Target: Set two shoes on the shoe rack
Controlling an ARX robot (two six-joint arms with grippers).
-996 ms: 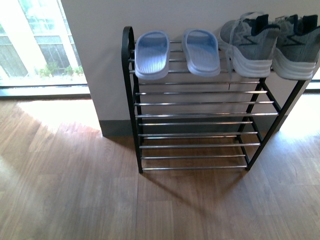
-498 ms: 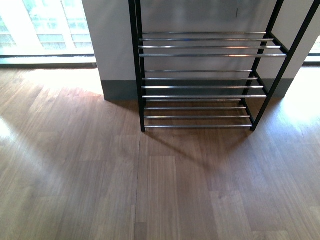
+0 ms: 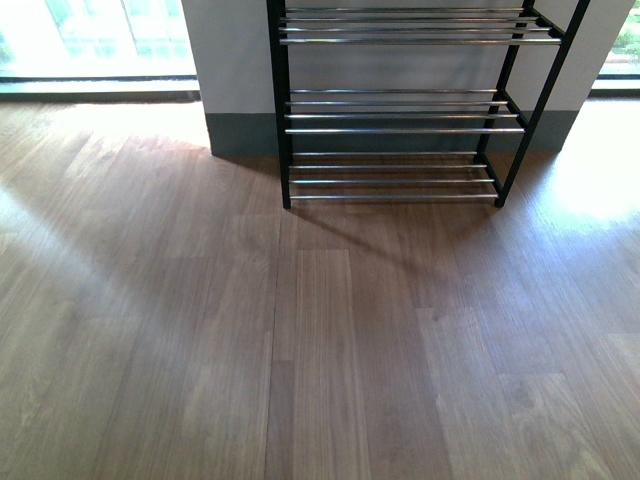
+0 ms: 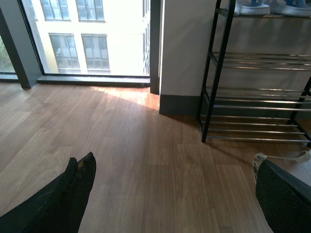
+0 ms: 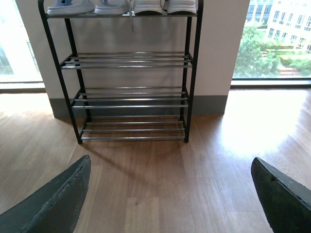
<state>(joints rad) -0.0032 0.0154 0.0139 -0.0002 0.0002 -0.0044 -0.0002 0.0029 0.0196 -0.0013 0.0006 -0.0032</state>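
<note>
Wood floor point(image 3: 320, 340); shoe rack point(image 5: 131, 73), top tier: slippers point(image 5: 70, 7), sneakers point(image 5: 165, 6). Both grippers point(image 5: 170, 194) point(image 4: 170, 194) spread, empty (retreat straight back, judged).

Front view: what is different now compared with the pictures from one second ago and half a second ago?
The front view has tilted down: the shoe rack slid up the picture, so its top tier with slippers and sneakers left the frame and more wooden floor shows. Nothing was grasped or released. The right wrist view shows the slippers and sneakers on the top tier; both grippers are open and empty.
</note>
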